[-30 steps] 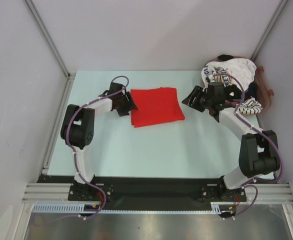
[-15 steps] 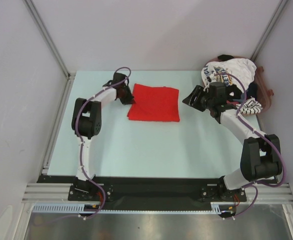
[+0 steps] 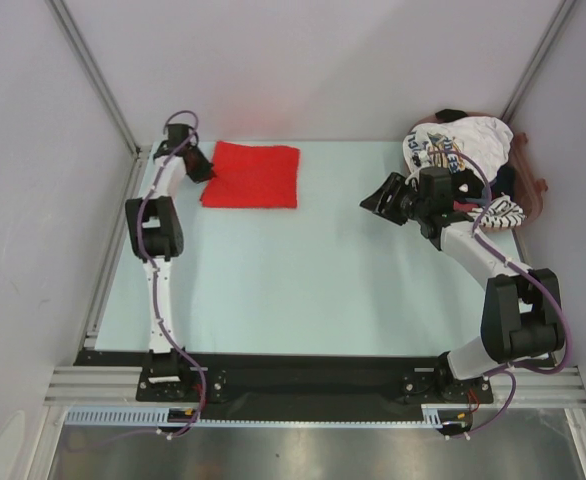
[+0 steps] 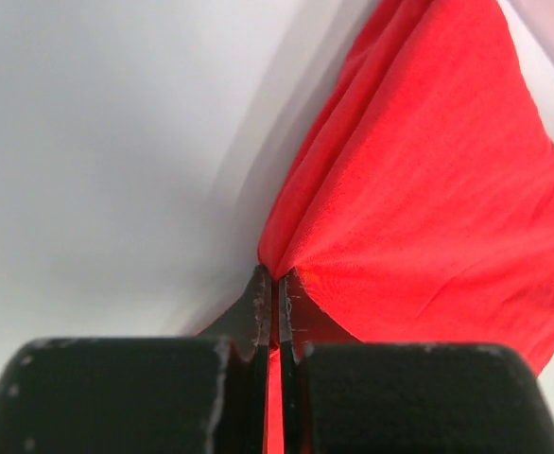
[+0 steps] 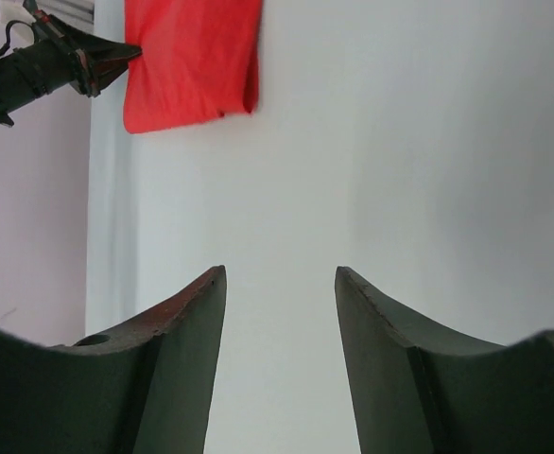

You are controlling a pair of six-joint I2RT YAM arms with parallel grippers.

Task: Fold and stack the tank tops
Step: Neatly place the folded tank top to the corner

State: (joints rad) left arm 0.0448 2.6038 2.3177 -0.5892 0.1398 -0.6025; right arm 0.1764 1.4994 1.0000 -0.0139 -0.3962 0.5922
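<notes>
Red tank top [image 3: 253, 176], folded, left edge pinched in the left pincer [image 4: 277, 281]

Left arm [image 3: 158, 260]: stretched almost straight from its base at the table's near edge, along the left edge to the far left corner. Left gripper [image 4: 275, 276]: jaws pressed together, pinching the middle of the left edge of the red tank top [image 4: 428, 189]. Right arm [image 3: 493, 270]: based at the near edge, elbow raised by the right edge, forearm angled toward the far middle. Right gripper [image 5: 280, 274]: pointing left, jaws well apart, holding nothing.
</notes>
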